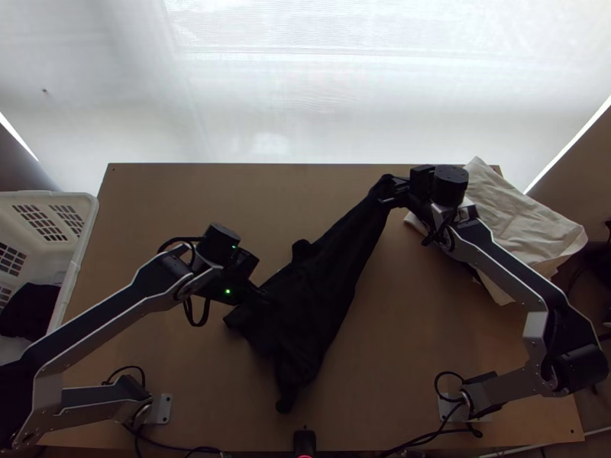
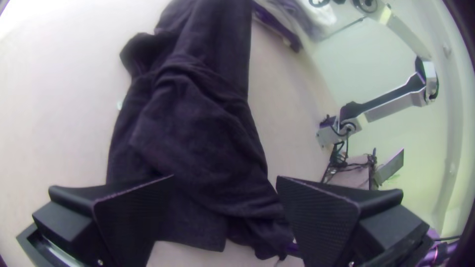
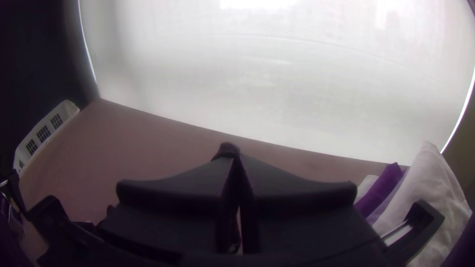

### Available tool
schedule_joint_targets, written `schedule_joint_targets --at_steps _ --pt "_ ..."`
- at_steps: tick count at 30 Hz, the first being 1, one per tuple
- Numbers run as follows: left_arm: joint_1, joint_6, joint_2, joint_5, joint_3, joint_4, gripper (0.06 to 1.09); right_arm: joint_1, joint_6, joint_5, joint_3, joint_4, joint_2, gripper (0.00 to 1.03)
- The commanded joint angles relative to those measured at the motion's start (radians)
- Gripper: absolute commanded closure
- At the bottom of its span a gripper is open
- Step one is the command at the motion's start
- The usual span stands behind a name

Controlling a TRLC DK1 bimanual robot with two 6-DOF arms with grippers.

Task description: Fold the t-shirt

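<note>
The black t-shirt (image 1: 305,298) lies bunched in a long slanting strip, from the table's middle front up to the back right. My right gripper (image 1: 388,191) holds its far end; in the right wrist view that gripper (image 3: 236,160) is closed with a bit of dark cloth (image 3: 227,148) at its tips. My left gripper (image 1: 263,294) is over the shirt's near left part. Seen from the left wrist, the left gripper (image 2: 225,180) has its fingers wide apart, with the wrinkled shirt (image 2: 193,128) below and between them.
A white basket (image 1: 80,256) with dark cloth inside stands at the table's left. Pale cloths (image 1: 519,221) lie at the back right, beside the right arm, with purple cloth (image 3: 381,190) among them. The wooden table (image 1: 206,198) extends around the shirt.
</note>
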Motion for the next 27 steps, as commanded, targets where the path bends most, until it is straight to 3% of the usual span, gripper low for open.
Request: schedule_joint_targets --at_steps 1,16,27 --pt "-0.127 -0.015 -0.008 0.018 -0.034 -0.017 0.11 0.02 0.007 0.015 -0.001 -0.001 -0.001 1.0" --pt "-0.143 -0.025 0.1 0.016 -0.054 0.058 0.11 0.01 0.009 0.019 -0.041 0.0 -0.073 1.0" --pt "-0.086 0.021 0.132 -0.035 -0.077 0.081 0.11 0.01 0.001 0.019 -0.025 0.0 -0.067 1.0"
